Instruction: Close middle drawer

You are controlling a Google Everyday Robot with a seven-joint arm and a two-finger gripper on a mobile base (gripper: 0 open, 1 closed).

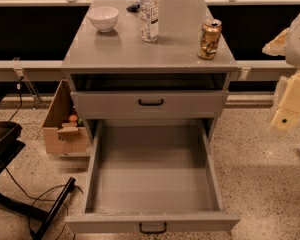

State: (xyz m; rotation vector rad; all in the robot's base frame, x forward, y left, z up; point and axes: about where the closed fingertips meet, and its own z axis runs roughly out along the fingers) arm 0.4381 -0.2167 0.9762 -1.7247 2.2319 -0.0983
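The middle drawer [152,223] of the grey metal cabinet is pulled far out toward me. Its long shallow tray [152,171] holds nothing, and its low front panel carries a small black handle [153,228] at the bottom of the view. Above it, the taller-fronted top drawer [150,104] with a black handle sticks out slightly. My gripper [285,116] is the cream-coloured part at the right edge, level with the top drawer. It is off to the right of the cabinet and touches nothing.
On the cabinet top stand a white bowl [103,18], a clear bottle [149,14] and a gold can [209,39]. A cardboard box [65,124] sits on the floor left of the cabinet. A black stand with cables [40,206] is at the lower left.
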